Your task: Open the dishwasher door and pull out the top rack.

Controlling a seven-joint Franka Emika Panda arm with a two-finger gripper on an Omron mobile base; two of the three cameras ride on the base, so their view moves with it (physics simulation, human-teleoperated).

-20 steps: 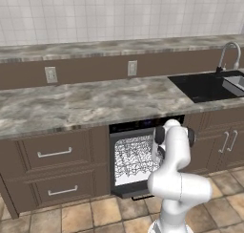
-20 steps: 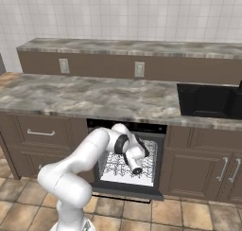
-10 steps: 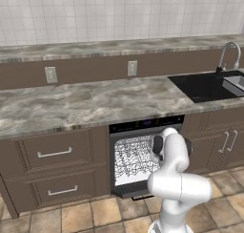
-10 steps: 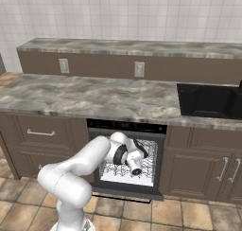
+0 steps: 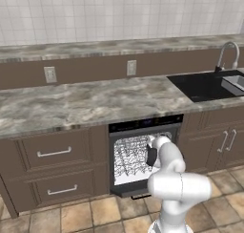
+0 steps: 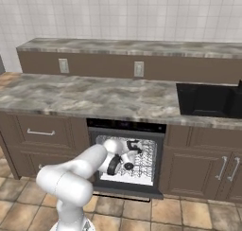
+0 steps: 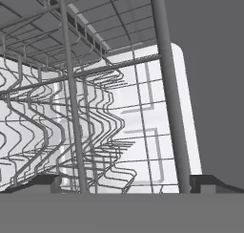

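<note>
From my seat, the dishwasher door (image 5: pixel 138 193) already hangs down flat under the worktop (image 5: pixel 86 103), its dark front edge showing at about 6 o'clock of the opening. That part of the job looks done; the pull on the top rack (image 5: pixel 133 155) is what remains.

My gripper (image 6: pixel 133 146) sits inside the cavity, near the rack's front middle, slightly left of centre in the right base view. The jaws stand wide, with nothing held. In the hand view the two finger tips (image 7: pixel 43 183) rise at 7 and 5 o'clock, and two thick upright wires of the top rack stand between them, one near the left tip, one near the right.

What worries me: if I close now, the jaws may catch only one wire or skid along it, and the rack would come out crooked or not at all. I also cannot tell how deep the tips reach past the front wire, so a shallow bite could slip off as I draw back. My elbow hangs low over the open door, so a careless retreat might knock it.

The rack itself is a pale wire basket with rows of bent tines, seated well inside the tub, spanning nearly its whole width.
</note>
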